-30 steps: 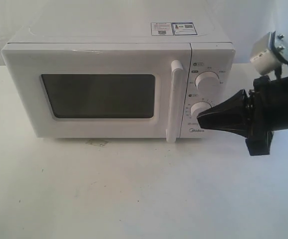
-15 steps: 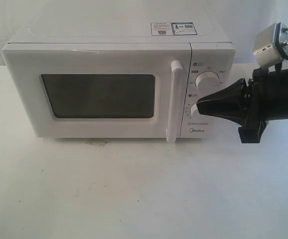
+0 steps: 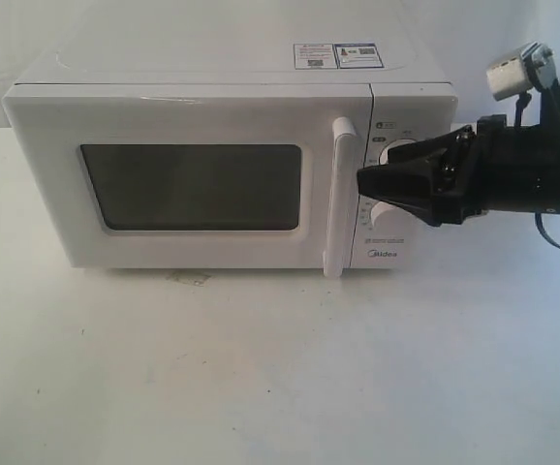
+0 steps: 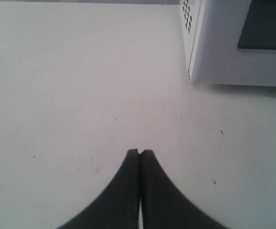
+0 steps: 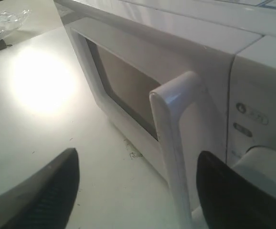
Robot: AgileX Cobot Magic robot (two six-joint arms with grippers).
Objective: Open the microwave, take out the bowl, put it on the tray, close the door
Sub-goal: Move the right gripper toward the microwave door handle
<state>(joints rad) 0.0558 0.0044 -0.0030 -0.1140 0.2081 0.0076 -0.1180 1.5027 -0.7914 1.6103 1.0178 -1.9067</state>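
Observation:
The white microwave (image 3: 212, 107) stands on the table with its door (image 3: 183, 121) closed against the body. My right gripper (image 3: 369, 181) hovers in front of the control panel, its tips just right of the vertical bar handle (image 3: 340, 194). In the right wrist view the right gripper (image 5: 138, 160) is open, and the handle (image 5: 176, 124) rises between its two fingers without touching either. My left gripper (image 4: 140, 152) is shut on nothing, well above the table near the microwave's corner (image 4: 209, 57). The bowl is hidden.
The two knobs (image 3: 394, 152) are partly covered by my right gripper. A crumpled piece of clear plastic lies on the table beyond the door's far side. A small smudge (image 3: 188, 278) marks the white tabletop (image 3: 261, 368) in front of the microwave.
My right gripper has moved left and slightly up, from in front of the lower knob to just beside the door handle, and its wrist has rolled. The door has not moved.

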